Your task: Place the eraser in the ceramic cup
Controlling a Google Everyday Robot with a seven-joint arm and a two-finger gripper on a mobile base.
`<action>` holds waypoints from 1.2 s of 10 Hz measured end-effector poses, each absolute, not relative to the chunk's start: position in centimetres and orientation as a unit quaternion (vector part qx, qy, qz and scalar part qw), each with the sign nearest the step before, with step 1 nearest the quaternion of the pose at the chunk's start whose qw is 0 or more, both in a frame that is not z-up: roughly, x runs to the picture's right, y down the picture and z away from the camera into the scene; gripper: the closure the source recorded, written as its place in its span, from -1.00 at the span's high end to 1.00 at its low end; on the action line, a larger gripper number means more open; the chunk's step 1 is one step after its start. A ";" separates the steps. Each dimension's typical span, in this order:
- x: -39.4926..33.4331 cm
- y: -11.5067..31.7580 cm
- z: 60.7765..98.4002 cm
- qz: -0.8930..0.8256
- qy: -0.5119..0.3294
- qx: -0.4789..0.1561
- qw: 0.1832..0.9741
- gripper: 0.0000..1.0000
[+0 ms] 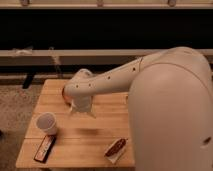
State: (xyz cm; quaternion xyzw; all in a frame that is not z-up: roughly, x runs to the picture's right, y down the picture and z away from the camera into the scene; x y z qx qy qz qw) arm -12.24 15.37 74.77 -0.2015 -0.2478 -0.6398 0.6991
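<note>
The eraser (pixel 45 148), a flat dark bar with orange-red and white markings, lies on the wooden table (pixel 85 142) near its front left corner. The white ceramic cup (pixel 46 122) stands upright just behind it at the left side. My gripper (pixel 83 109) hangs from the white arm over the middle of the table, to the right of the cup and behind the eraser, apart from both. Nothing shows in it.
An orange bowl (pixel 64 93) is almost wholly hidden behind my arm at the table's back. A red-and-white packet (pixel 116 148) lies near the front right edge. My large white arm body (pixel 170 115) fills the right side. A dark wall and rails run behind the table.
</note>
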 end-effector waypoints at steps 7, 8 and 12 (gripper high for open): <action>-17.9 25.1 68.8 -0.666 -0.282 -0.215 0.656 0.60; -19.4 25.5 68.8 -0.667 -0.286 -0.211 0.655 0.60; -25.5 27.2 69.4 -0.673 -0.275 -0.198 0.657 0.60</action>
